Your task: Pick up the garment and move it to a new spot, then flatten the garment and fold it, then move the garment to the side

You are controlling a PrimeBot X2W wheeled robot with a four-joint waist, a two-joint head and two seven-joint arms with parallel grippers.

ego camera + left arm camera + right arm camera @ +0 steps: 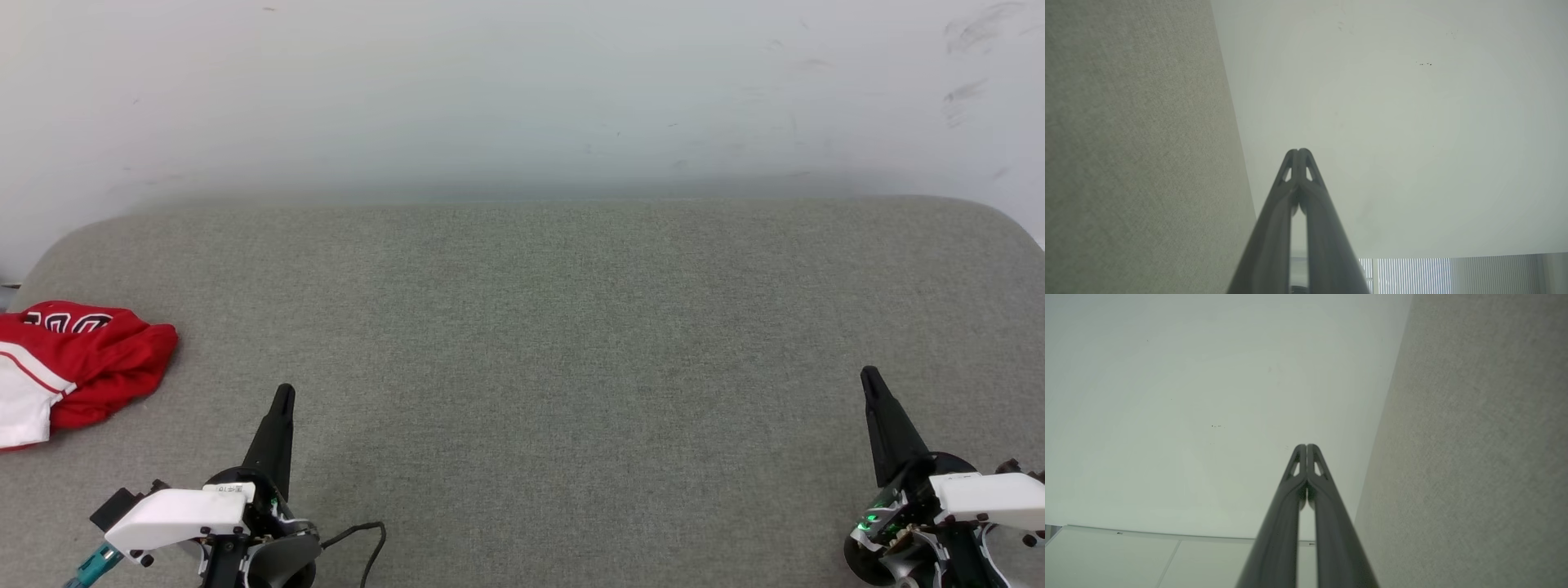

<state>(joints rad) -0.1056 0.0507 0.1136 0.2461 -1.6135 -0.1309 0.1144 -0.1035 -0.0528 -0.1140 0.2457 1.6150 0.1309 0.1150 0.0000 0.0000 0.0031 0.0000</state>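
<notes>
Red-and-white garment [90,359], grey-green surface [571,367]

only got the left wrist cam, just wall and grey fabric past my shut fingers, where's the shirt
observer: The shirt lies crumpled at the far left edge of the grey fabric surface, to the left of your left gripper and not touching it.
operator: ok and what's the right arm doing
observer: The right gripper is shut and holding nothing, over the lower right of the surface, far from the shirt.
</notes>
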